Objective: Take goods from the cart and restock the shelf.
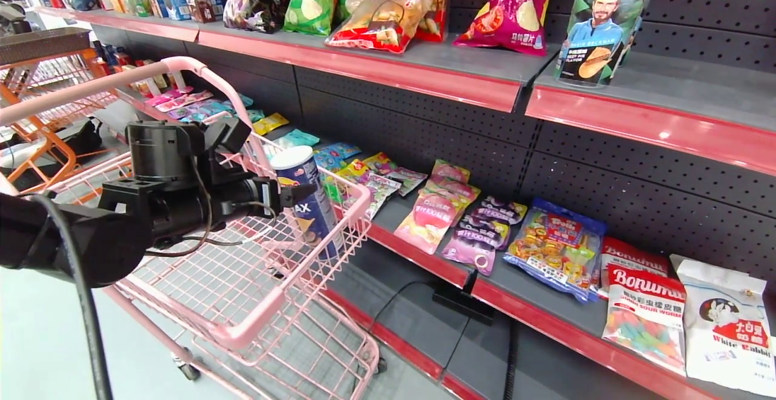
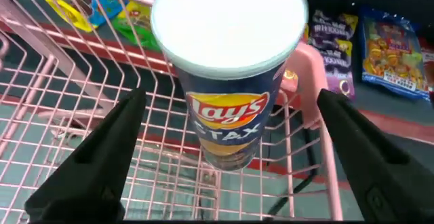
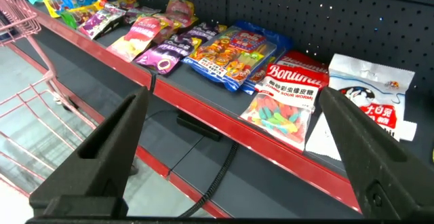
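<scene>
A tall blue cardboard chip canister with a smooth white plastic lid stands upright in the front corner of the pink wire cart. The left gripper is spread wide around it, seemingly without contact. The right gripper, also released, hovers before the grey, red-lipped metal shelf of glossy candy bags.

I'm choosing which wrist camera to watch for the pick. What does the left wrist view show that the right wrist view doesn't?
Left wrist, not right: the chip can, upright in the pink cart, ungripped between the fingers of the open left gripper. Right wrist, not left: the red gummy-worm bag, the white candy bag, the open right gripper. Both: the pink cart and the blue candy bag.
</scene>
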You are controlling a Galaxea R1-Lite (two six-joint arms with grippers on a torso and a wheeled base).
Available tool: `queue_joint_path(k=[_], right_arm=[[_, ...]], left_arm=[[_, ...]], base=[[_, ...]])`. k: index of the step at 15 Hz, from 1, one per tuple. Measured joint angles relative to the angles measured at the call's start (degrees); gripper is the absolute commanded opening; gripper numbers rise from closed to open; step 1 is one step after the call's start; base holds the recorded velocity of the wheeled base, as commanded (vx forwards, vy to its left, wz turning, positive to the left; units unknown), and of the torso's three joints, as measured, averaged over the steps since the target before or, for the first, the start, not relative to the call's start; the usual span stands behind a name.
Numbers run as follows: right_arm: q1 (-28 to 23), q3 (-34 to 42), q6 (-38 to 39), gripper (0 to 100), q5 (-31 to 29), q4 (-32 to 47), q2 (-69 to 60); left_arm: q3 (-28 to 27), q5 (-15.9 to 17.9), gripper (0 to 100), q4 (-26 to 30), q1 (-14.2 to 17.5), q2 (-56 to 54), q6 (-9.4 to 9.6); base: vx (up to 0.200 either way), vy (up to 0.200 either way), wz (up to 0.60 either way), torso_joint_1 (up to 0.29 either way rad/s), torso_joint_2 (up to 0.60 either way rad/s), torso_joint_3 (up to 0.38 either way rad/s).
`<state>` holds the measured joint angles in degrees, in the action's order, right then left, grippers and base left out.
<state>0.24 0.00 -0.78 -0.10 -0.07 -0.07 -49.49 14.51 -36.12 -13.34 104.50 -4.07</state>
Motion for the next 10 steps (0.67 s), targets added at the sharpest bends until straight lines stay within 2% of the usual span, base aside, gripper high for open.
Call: queue_joint_path(k=[5,10], right_arm=[[0.0,0.0,0.0,100,0.0,0.0,0.0],[0.0,-0.1,-0.1,100,0.0,0.0,0.0]], left_arm=[[-0.6,0.0,100,-0.2,-0.2,3.4,0.41],[-1.9,0.4,100,-3.5,-1.5,6.3,0.52]], base=[[0.0,0.0,0.0,0.0,0.0,0.0],[0.0,0.0,0.0,0.0,0.0,0.0]])
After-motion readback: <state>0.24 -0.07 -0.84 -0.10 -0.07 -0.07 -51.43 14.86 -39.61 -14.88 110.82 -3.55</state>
